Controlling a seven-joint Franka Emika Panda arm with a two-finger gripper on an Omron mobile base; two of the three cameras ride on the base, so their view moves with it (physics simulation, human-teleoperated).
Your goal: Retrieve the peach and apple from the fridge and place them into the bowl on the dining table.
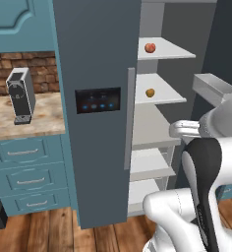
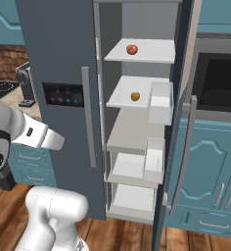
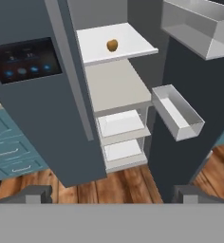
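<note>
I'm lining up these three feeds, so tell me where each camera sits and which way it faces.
Left base view: behind the arm on its left, facing the fridge and its open right side; white arm at lower right.
Right base view: behind on the right, facing the shelves, oven to the right; arm at lower left.
Hand view: on the hand, looking at the shelves and floor; gripper fingertips at the bottom.
Shared: both base views show the red fruit above the yellow-brown fruit.

Fridge (image 3: 33,118) right door open — peach (image 3: 112,45) on shelf.
</note>
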